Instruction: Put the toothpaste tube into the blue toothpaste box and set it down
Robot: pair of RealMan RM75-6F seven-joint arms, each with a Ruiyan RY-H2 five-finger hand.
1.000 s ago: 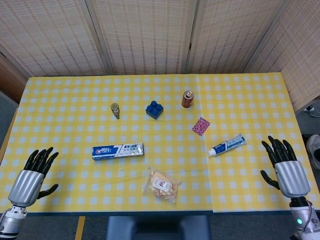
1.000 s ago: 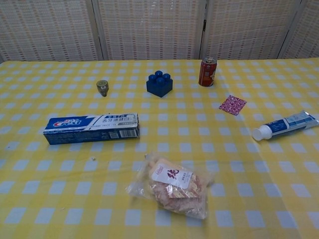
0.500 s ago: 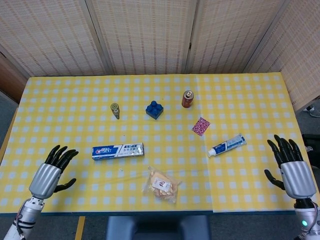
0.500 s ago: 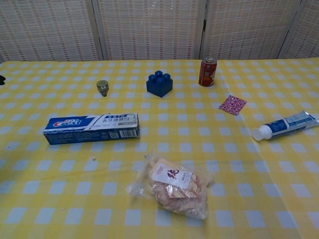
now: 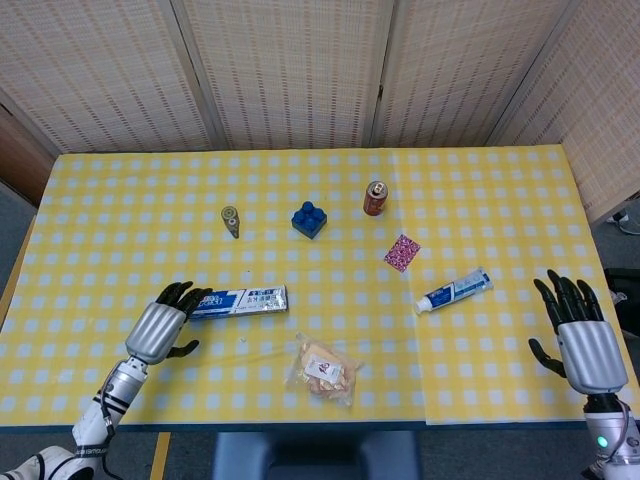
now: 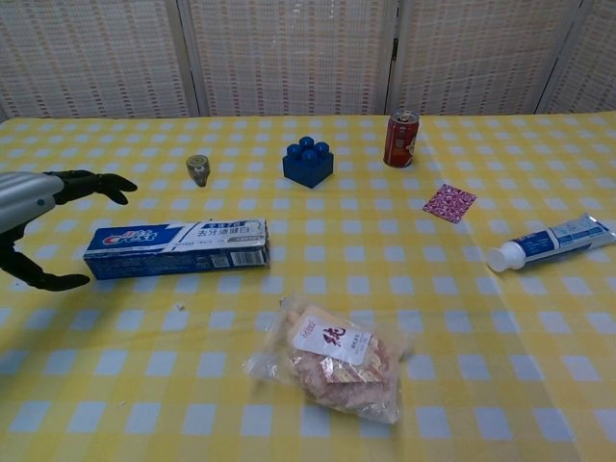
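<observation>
Nothing is done yet: the toothpaste tube (image 5: 455,290) lies right of centre, outside the blue toothpaste box (image 5: 238,300). The left hand (image 5: 160,328) is spread empty at the box's left end, and the right hand (image 5: 580,340) is spread empty in the lower right corner.

The table (image 5: 120,190) wears a yellow-and-white checked cloth. On it lie a blue toothpaste box (image 5: 240,300) toward the left edge, a toothpaste tube (image 5: 455,291) toward the right edge, a snack bag (image 5: 324,370) near the front edge, and a blue brick (image 5: 309,219), red can (image 5: 375,198), pink packet (image 5: 402,252) and small roll (image 5: 231,220) around the middle.
</observation>
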